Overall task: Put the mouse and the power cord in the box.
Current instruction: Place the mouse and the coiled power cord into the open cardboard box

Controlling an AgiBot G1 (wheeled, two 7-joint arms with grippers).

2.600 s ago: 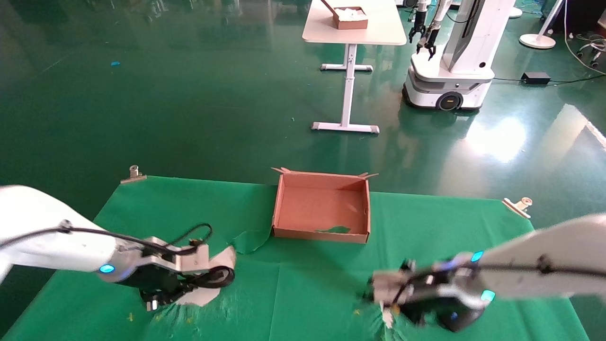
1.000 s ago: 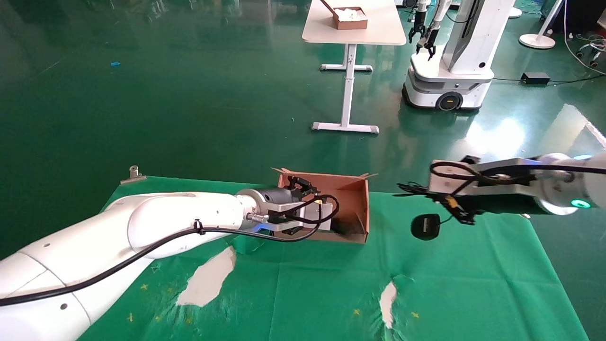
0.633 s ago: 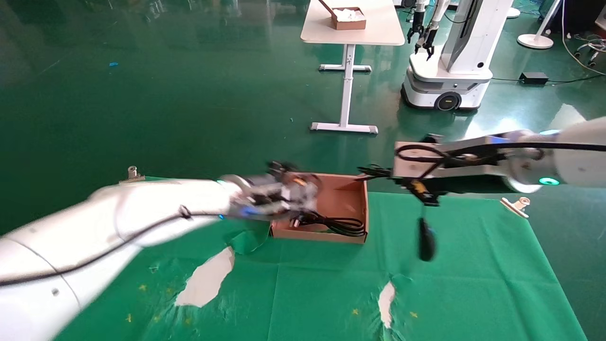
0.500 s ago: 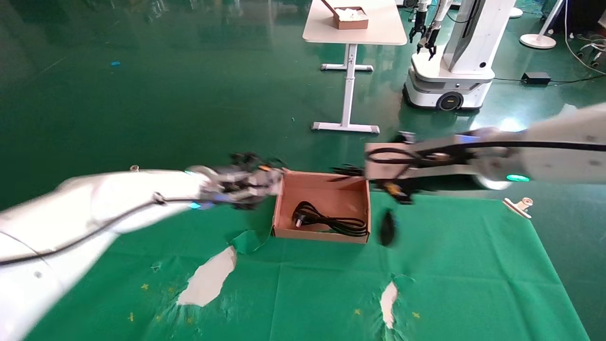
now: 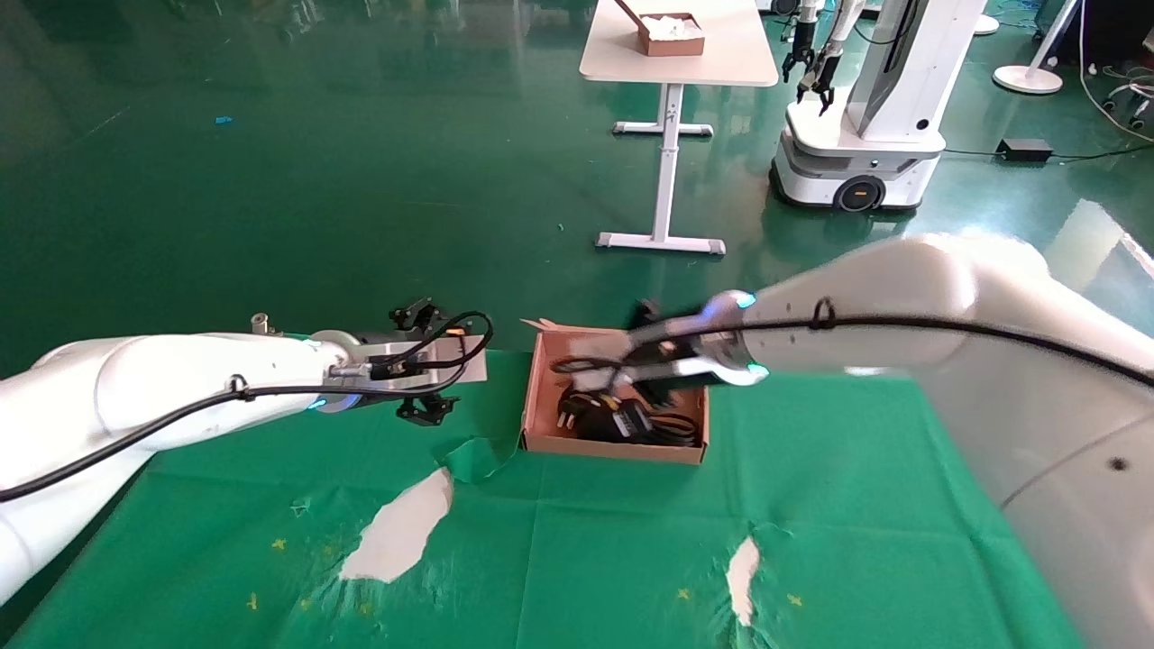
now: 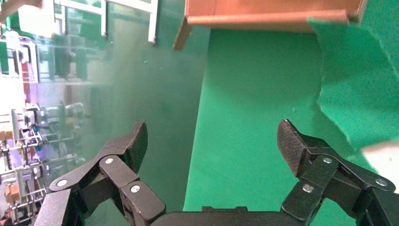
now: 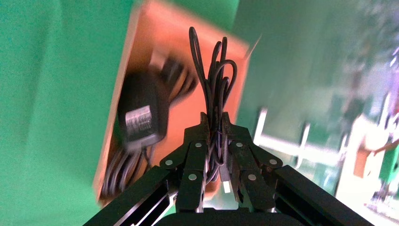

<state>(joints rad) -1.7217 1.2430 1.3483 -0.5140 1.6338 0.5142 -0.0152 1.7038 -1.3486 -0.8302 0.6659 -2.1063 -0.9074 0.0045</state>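
Mouse (image 7: pixel 141 117) dangles over power cord (image 5: pixel 672 431) inside box (image 5: pixel 534 406).

head view high, wrist views close, sharing box (image 5: pixel 616 394)

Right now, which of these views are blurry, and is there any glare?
Right wrist view: the mouse and the box are smeared, the right gripper sharp. Head view: bright glare on the floor at right. Left wrist view: crisp on the left gripper.
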